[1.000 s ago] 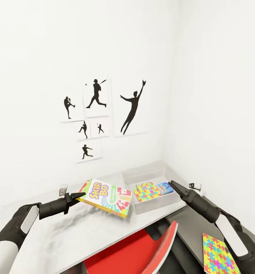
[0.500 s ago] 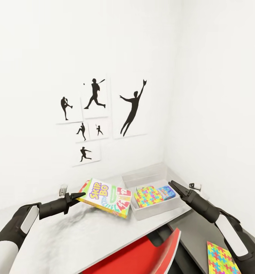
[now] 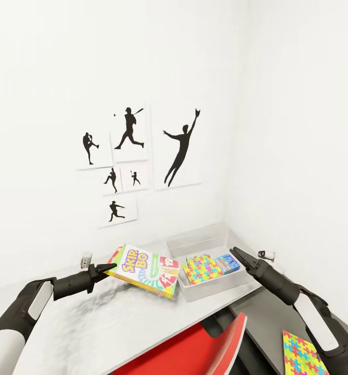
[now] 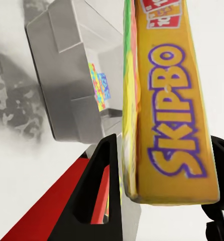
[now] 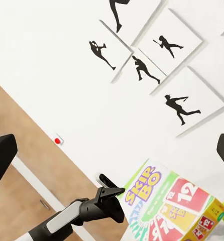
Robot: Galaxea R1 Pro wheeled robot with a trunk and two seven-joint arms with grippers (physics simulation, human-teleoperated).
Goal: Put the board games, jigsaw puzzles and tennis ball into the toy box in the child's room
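The left gripper (image 3: 110, 268) is closed on one end of the SKIP BO box (image 3: 146, 271), with a finger (image 4: 99, 198) on each side of the box's edge. The box hangs tilted above the tabletop (image 3: 116, 317), just beside the toy box (image 3: 211, 263). The right gripper (image 3: 234, 253) hovers over the toy box's near right corner with its jaws parted and nothing between them. The toy box sits on the tabletop in the corner of the white walls. Inside the toy box lie a jigsaw puzzle (image 3: 202, 269) and a blue game box (image 3: 229, 262), side by side. A second puzzle (image 3: 304, 355) lies well apart from the toy box, on the lower dark desk (image 3: 267, 317). A red chair (image 3: 194, 349) stands below the tabletop's near edge. Black silhouette pictures (image 3: 137, 156) hang on the wall above the toy box.
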